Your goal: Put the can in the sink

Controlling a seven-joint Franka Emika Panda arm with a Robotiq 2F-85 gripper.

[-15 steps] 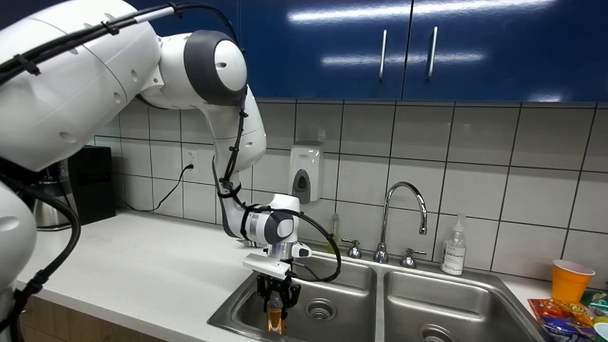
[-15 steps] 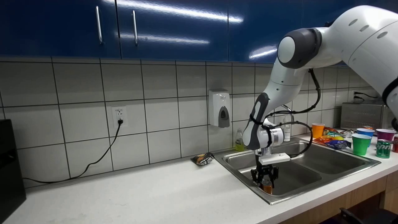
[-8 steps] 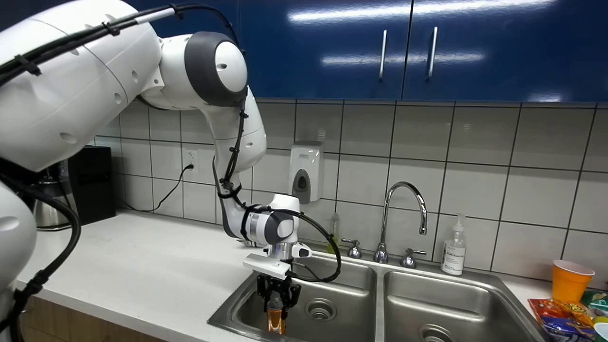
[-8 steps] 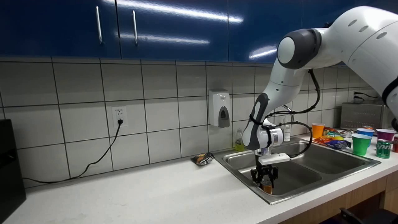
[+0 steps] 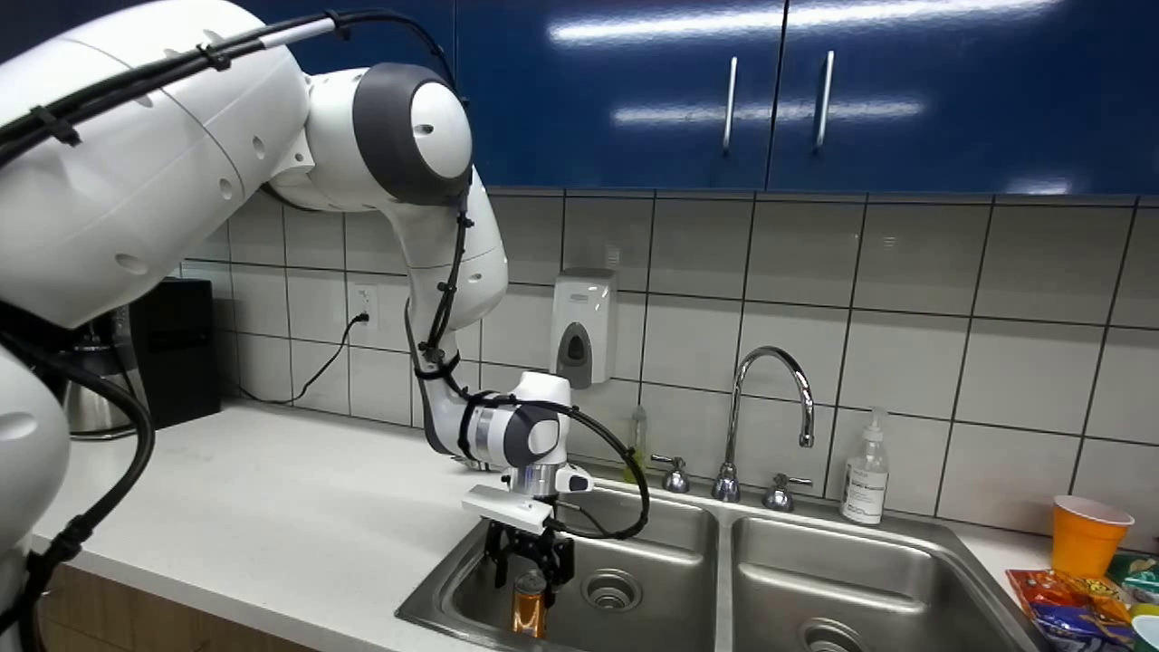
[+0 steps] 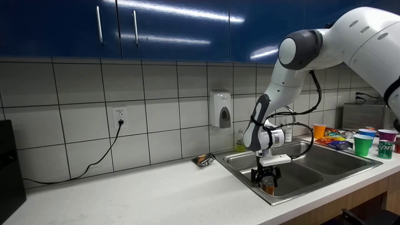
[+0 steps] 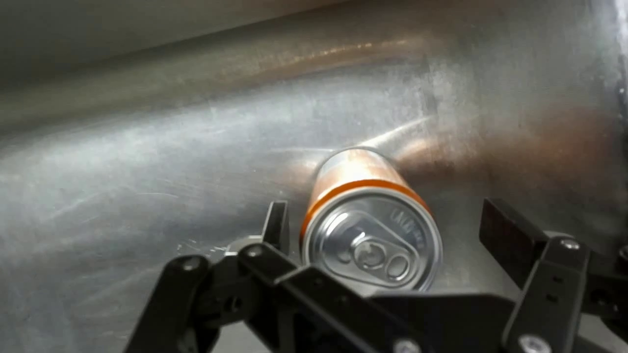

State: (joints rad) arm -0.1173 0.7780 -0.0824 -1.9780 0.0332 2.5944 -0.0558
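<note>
Fingers (image 7: 512, 238) spread apart, your gripper (image 7: 390, 228) hung down into the metal sink (image 5: 723, 589) with the can (image 7: 373, 245) standing upright between its tips, touched by neither. The wrist view looked down on the can's silver lid and orange band and showed you a gap on each side, the narrower at that picture's left. The can stood in the basin (image 5: 670, 552) nearest the long stretch of white counter (image 6: 134, 193), close to the rim on the side away from the tiled wall (image 6: 162, 114). A round drain (image 5: 612, 590) lay near it in the basin floor. Behind your gripper, a chrome faucet (image 5: 732, 421) rose at the back of the sink, between a pump bottle (image 5: 866, 489) and a bottle of green liquid (image 6: 240, 142). A soap dispenser (image 6: 221, 108) was mounted on the tiles, under blue cupboards (image 6: 175, 28). In an exterior view, a crumpled snack bag (image 6: 204, 159) lay just beside the sink; past its other end, well apart from your gripper, sat an orange cup (image 6: 319, 132), bright snack packets (image 6: 340, 144), a green cup (image 6: 362, 146) and a green soda can (image 6: 385, 149).
</note>
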